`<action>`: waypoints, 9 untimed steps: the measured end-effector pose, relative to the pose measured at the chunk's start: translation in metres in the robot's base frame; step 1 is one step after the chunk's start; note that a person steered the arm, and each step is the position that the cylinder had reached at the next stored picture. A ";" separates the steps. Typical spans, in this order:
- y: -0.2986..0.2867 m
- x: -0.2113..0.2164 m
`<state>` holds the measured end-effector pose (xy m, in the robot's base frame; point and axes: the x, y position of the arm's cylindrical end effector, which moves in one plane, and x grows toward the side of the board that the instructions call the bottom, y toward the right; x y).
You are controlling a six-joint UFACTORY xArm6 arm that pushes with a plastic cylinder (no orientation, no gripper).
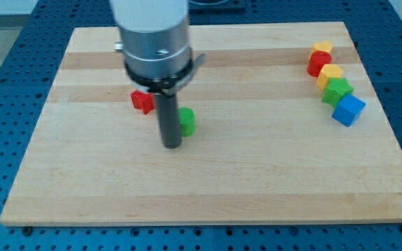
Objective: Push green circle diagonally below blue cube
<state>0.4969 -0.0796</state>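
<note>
Resting on the board (208, 188), my tip (171, 146), gripping nothing, is seen touching the green circle (187, 120) at its seven o'clock; the blue cube (348, 110) lies well apart at three o'clock.

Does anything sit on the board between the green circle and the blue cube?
No. In the camera view, only bare wooden board lies between the green circle and the blue cube.

A dark rod's tip (171, 146) is seen on a wooden board (208, 188), the green circle (186, 120) touching its right, a red block (142, 101) up-left, and the blue cube (348, 110) far right.
</note>
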 end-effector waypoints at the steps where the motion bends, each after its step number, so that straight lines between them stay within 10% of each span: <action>1: -0.044 -0.016; 3: -0.001 -0.044; 5: 0.172 -0.004; 9: 0.234 -0.009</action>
<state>0.4875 0.1548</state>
